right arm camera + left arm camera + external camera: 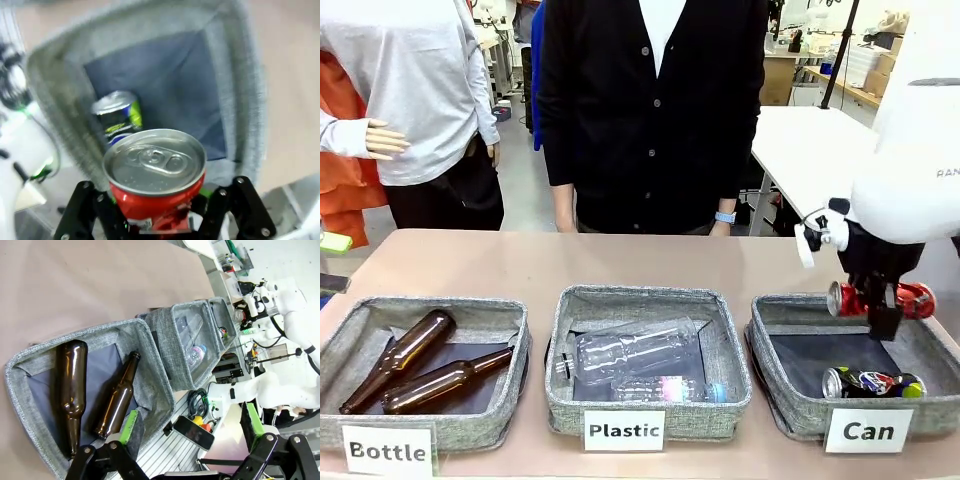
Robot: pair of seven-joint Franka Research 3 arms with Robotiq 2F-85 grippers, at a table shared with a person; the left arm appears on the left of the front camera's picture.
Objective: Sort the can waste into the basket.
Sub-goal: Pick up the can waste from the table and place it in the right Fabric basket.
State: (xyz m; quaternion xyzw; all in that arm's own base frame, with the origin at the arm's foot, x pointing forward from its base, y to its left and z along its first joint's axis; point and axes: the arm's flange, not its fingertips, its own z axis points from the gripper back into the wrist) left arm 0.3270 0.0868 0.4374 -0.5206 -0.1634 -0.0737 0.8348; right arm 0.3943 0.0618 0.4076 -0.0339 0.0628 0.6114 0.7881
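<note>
A dented red can (pixel 912 298) lies sideways in my right gripper (pixel 880 310), which is shut on it above the far edge of the grey basket (pixel 790 418) labelled "Can". A dark blue-black can (pixel 872 383) with colourful print lies inside that basket near its front. In the right wrist view the red can (pixel 155 172) shows its silver end between my right gripper's (pixel 165 220) black fingers, with the dark can (pixel 117 117) below it in the basket (pixel 246 100). My left gripper (pixel 190 425) stands open over the "Bottle" basket (pixel 150 330), holding nothing.
Left of the "Can" basket stand two like baskets: "Plastic" (pixel 650 415) with clear bottles (pixel 630 350) and "Bottle" (pixel 470 425) with two brown glass bottles (pixel 400 355). A person in a dark cardigan (pixel 650 110) stands at the table's far side. Bare tabletop lies behind the baskets.
</note>
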